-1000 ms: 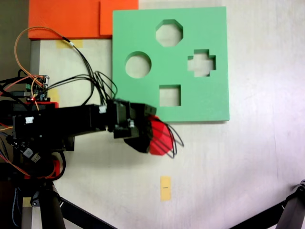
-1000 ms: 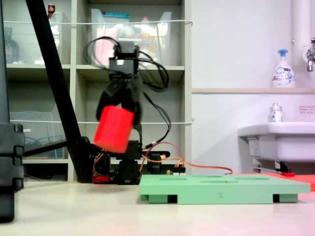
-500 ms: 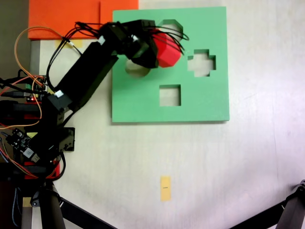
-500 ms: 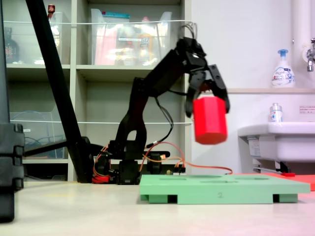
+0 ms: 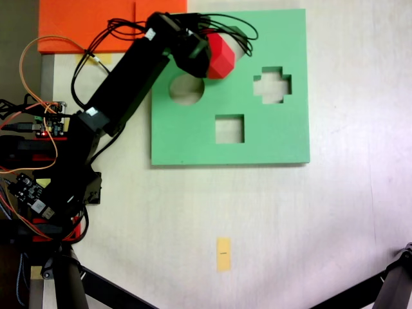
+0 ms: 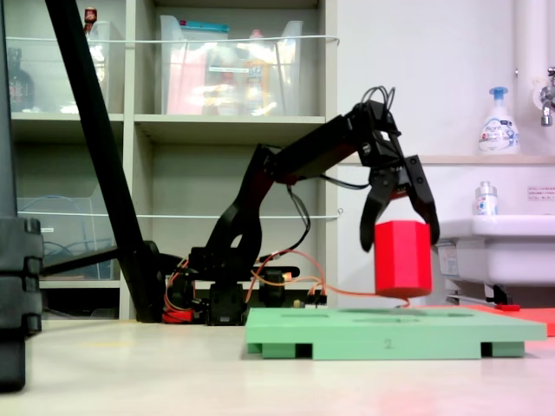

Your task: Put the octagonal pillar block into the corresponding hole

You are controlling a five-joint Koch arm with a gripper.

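Green board, upper centre of the top-down fixed view, with round, cross and square cutouts showing. The arm reaches in from the left. The gripper clamps the red block, held upright just above the board at the frame's right-centre in the side fixed view. From above, the block partly hides the octagonal hole. Carry appears done; lowering and release remain.
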